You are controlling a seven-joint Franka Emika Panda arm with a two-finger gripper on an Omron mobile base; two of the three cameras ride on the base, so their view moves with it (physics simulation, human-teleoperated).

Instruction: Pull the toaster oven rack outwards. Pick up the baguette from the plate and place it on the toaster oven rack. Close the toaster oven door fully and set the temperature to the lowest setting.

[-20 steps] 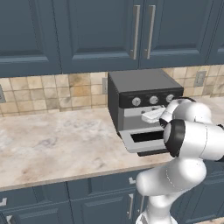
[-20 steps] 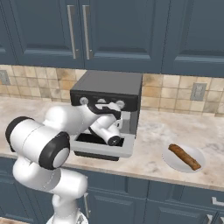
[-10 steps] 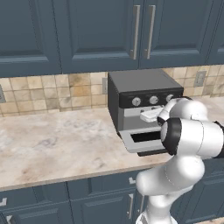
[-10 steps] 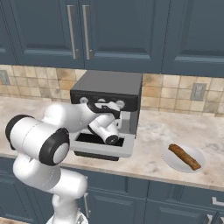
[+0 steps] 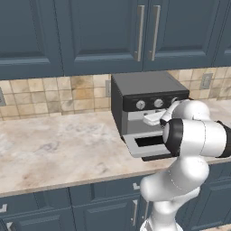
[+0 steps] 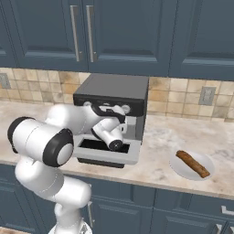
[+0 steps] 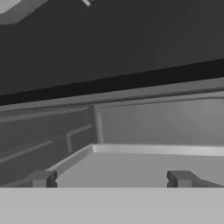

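A beige marbled countertop (image 5: 58,149) spans the middle of the left base view and runs across the lower right of the right base view. Behind it, a tan and brown tiled backsplash (image 5: 54,92) crosses the frame. 3 wall outlets (image 6: 207,96) sit on the tiles. Dark blue upper cabinets (image 5: 67,31) fill the top, with 2 vertical silver handles (image 5: 140,32). Matching lower cabinets (image 5: 67,207) line the bottom edge.

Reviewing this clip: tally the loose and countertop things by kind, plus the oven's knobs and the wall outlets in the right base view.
Toaster oven: 1
Silver knobs: 3
Plate: 1
Baguette: 1
Wall outlets: 2
Total: 8
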